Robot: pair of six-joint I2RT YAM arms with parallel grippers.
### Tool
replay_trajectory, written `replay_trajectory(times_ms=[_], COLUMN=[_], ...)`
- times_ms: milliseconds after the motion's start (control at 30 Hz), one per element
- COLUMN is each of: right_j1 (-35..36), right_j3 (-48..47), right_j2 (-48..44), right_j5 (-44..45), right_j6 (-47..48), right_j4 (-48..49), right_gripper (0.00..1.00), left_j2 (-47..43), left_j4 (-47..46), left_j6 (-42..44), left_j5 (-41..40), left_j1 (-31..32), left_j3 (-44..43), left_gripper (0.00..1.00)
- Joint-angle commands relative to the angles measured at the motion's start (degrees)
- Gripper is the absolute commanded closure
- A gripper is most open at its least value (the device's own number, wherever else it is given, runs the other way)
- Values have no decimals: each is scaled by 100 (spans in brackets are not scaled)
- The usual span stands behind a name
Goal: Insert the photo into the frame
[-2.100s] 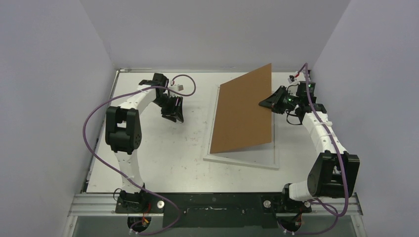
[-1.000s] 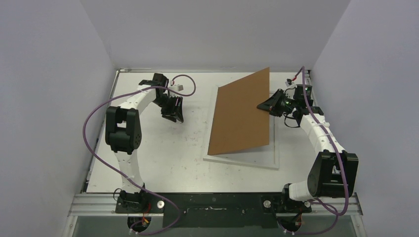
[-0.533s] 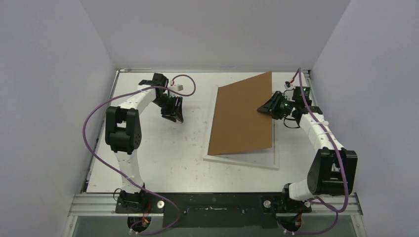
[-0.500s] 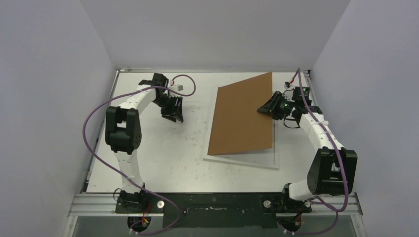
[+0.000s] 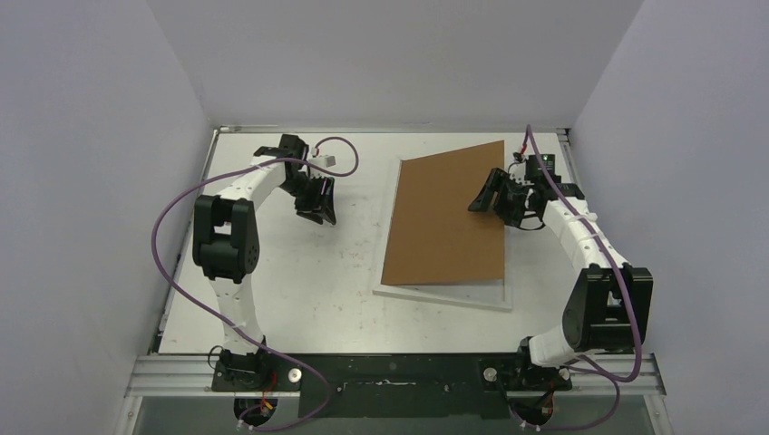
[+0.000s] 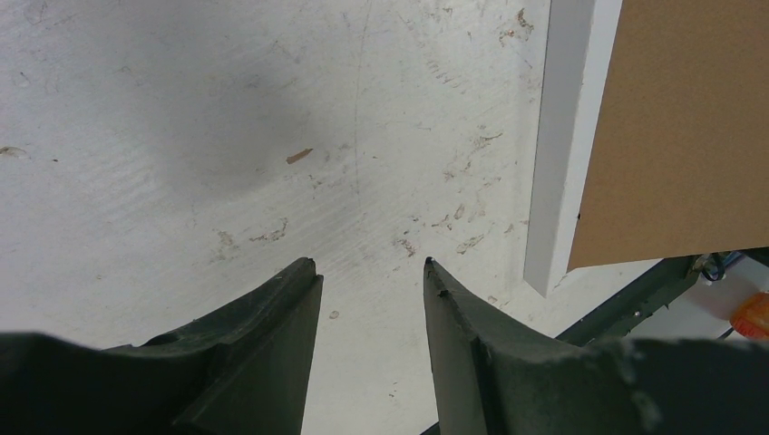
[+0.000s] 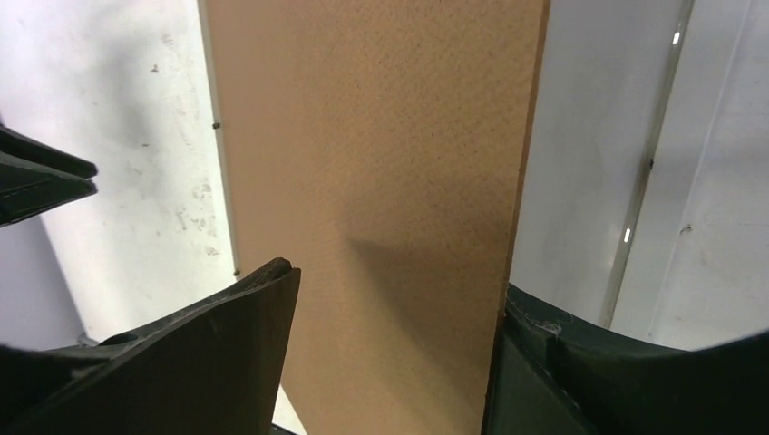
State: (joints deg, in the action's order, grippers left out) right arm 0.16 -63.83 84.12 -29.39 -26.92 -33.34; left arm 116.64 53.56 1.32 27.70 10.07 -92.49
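Since a second ago the brown backing board (image 5: 449, 213) has come down. Its right side was raised and pinched in the right gripper (image 5: 483, 192); now it is lower but still raised above the frame (image 5: 444, 295), which rests flat on the white table (image 5: 290, 272), right of centre. The frame's white border shows along the board's left and near edges. The left arm has not moved.

The right arm rises from its base with its elbow by the right wall and its forearm turned inward, so the wrist sits over the board's right edge. Its jaws stand parted around the board's raised right edge. In the wrist view one finger (image 7: 227, 353) hangs over the brown surface and the other (image 7: 580, 372) just outside the board's right edge; I cannot tell whether either touches. The left arm arches over the table's left half. The left gripper (image 5: 321, 217) hovers over bare table with its jaws apart and empty, the frame's left rail off to its right.
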Motion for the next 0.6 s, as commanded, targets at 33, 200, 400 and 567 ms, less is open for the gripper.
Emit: replay_trajectory(times_ms=[33,200,400,567], right_j1=[312,520,667,724], right_j3=[-494,-659,-712,-704], right_j2=[109,281,369,325], right_j5=[649,1002,1328,1586], right_j6=[277,359,393,402], right_j4=[-177,-346,-492,-547], right_gripper=[33,29,17,2], left_j2=[-185,-176,-151,-167], left_j4=[-86,-100,-106,-113], left_j6=[79,87,105,109], left_j5=[134,146,164,191], left_j1=[-33,-42,-57,-67], left_j3=[-81,-47,-30,2], left_gripper=[57,57,57,57])
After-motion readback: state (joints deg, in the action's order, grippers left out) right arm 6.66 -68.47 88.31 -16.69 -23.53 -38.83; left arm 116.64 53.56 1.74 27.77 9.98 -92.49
